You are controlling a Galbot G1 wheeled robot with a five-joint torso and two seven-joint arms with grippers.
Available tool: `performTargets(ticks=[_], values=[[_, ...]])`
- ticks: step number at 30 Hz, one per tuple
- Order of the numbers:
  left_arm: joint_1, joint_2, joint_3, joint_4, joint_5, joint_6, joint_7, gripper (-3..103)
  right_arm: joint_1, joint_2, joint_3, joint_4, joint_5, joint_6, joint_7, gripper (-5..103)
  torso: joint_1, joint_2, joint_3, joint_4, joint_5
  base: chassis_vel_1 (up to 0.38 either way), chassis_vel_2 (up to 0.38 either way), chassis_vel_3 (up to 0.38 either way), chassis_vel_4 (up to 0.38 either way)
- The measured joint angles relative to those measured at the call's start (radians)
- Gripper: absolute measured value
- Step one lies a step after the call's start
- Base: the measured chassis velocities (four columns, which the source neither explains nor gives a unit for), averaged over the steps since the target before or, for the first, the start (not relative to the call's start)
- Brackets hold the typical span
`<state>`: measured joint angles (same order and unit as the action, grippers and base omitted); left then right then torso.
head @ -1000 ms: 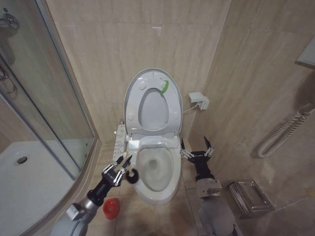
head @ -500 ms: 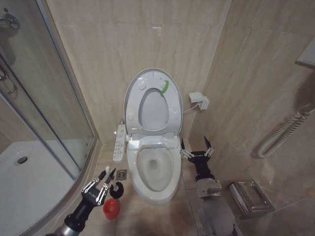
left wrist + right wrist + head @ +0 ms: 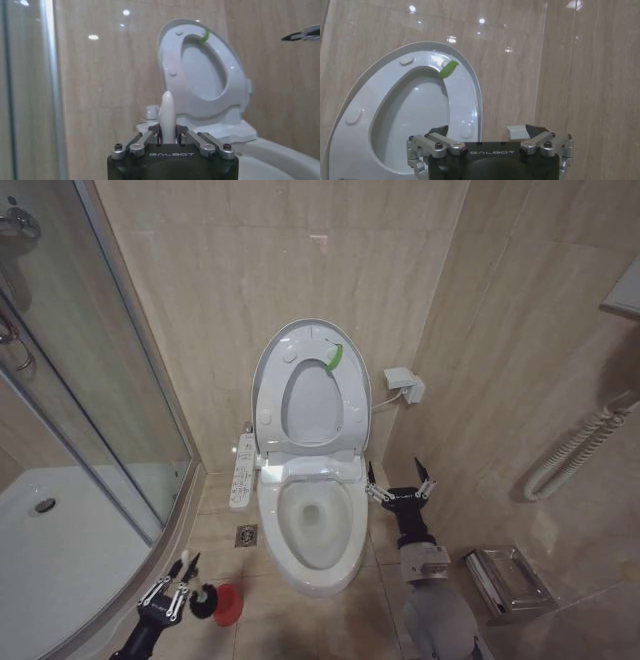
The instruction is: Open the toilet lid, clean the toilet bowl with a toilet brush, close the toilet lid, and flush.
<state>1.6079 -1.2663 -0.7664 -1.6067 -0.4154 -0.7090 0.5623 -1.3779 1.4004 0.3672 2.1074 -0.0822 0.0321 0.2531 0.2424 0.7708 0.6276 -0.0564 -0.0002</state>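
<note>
The large glossy white plastic toilet lid [image 3: 311, 385] stands raised against the beige tiled wall [image 3: 250, 270], its underside facing out with round bumpers and a short green curved strip [image 3: 336, 357] near the top; the ring-shaped white seat [image 3: 311, 402] is lifted with it. Below, the white ceramic oval toilet bowl [image 3: 313, 525] lies uncovered, with a narrow white side button panel [image 3: 241, 471] along its left flank.

The left gripper [image 3: 172, 588] is low over the floor to the left of the bowl, well apart from it, beside the glass shower enclosure [image 3: 70, 410]. Its fingers are clenched on the thin white stick handle of the toilet brush [image 3: 203, 600] — the left wrist view shows the rounded handle end [image 3: 167, 116] rising between the pinched fingers. The brush's dark bristle head sits at the small round red cup holder [image 3: 227, 604] on the floor tiles, touching or just above its rim; which cannot be told. A small square floor drain [image 3: 246, 535] lies between the holder and the button panel.

The right gripper [image 3: 400, 484] hangs to the right of the bowl, just beside its rim, fingers spread wide and grasping nothing. Behind it a white wall socket box [image 3: 403, 382] sits on the tiles, and a metal tissue holder [image 3: 508, 582] is mounted on the right-hand wall
</note>
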Motion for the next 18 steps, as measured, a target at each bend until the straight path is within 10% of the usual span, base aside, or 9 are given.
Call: performTargets(ticks=[18], values=[[-0.257,0.032,0.037,0.4,-0.196,-0.073,0.161,20,0.0,0.0,0.0,0.0,0.0,0.0,0.0,100,0.0,0.0,0.0,0.0,0.0001,0.0,0.0,0.0,0.0]])
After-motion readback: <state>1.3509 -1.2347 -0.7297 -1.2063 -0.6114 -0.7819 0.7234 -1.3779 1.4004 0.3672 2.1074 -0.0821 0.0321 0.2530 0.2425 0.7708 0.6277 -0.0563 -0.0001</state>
